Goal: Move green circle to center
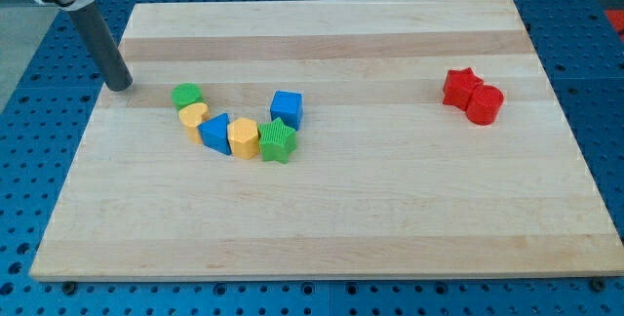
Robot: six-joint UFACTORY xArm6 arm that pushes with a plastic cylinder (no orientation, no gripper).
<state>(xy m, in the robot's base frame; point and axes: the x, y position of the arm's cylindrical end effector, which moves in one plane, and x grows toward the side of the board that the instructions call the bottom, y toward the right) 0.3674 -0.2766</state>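
Observation:
The green circle [186, 95] sits on the wooden board [390, 209] at the view's left, at the top-left end of a curved row of blocks. It touches a yellow heart [194, 115] below it. My tip [120, 86] rests on the board near its left edge, to the left of the green circle and apart from it by a clear gap. The dark rod rises from the tip toward the view's top left.
The row continues with a blue triangle [214, 132], a yellow block [244, 138], a green star [278, 140] and a blue cube [287, 108]. A red star [460, 87] and a red cylinder [485, 103] touch at the view's right.

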